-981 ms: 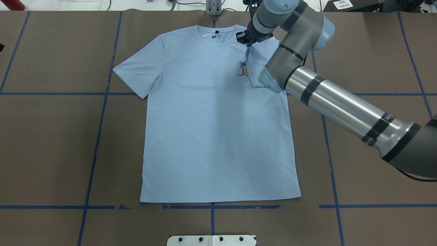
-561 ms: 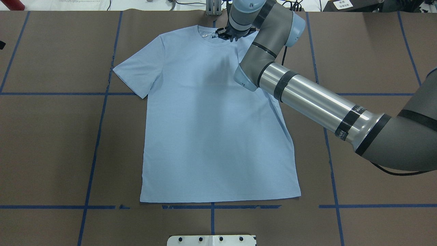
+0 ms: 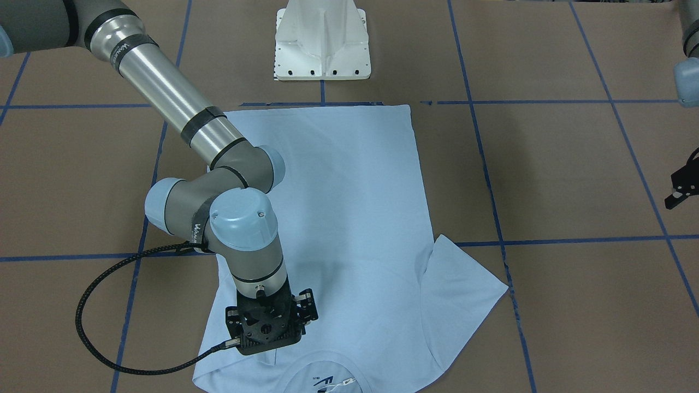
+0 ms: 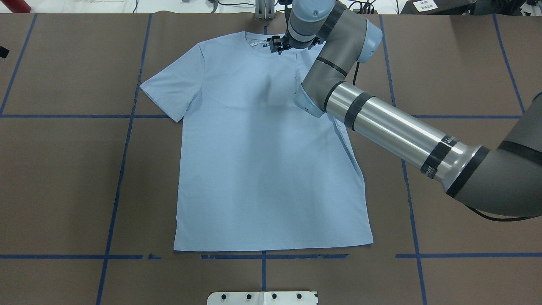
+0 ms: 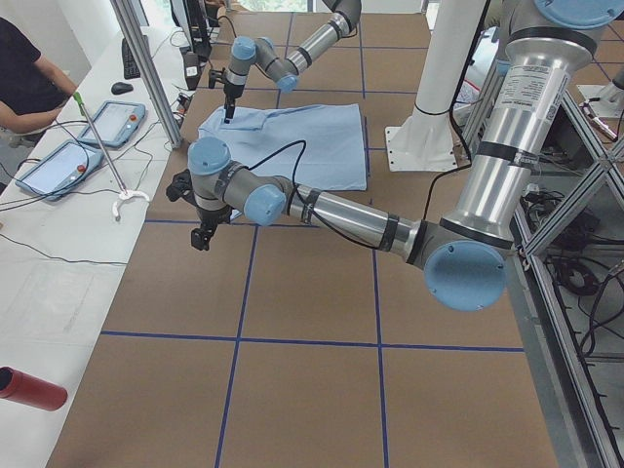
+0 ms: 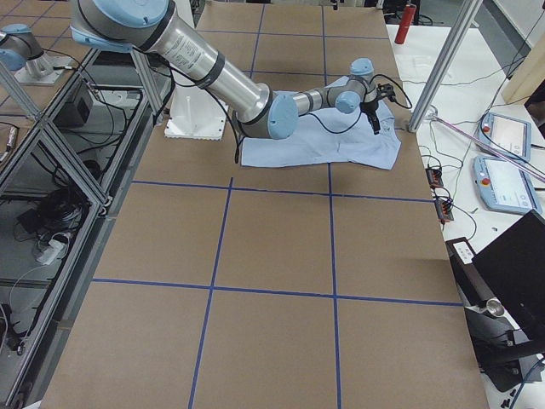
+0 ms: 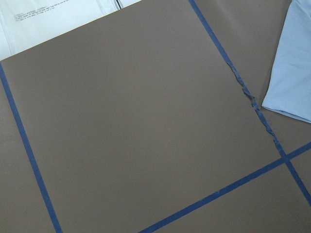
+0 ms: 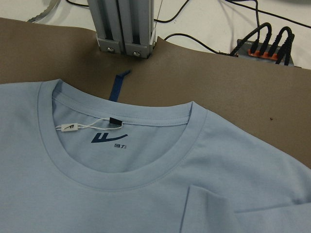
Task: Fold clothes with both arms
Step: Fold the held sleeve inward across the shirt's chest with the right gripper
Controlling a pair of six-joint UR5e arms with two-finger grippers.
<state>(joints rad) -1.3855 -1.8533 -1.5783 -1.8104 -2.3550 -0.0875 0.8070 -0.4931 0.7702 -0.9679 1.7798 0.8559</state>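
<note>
The light blue T-shirt lies flat, front up, neck at the table's far side. Its sleeve on my right is folded inward over the chest, with a straight fold edge; no chest print shows. The other sleeve lies spread out. My right gripper hangs just above the collar, beside the neck label. Its fingers are opening. My left gripper hovers over bare table far off to the shirt's side, cut by the frame edge, its state unclear.
The white pedestal base stands at the near edge behind the hem. Blue tape lines grid the brown table. An aluminium post and cables sit just beyond the collar. A side table with tablets and a seated person lies past that.
My right arm moved a little leftward at the collar, carrying the sleeve over the chest. The palm print is now covered. The sleeve lies flatter than 0.6 s ago.
</note>
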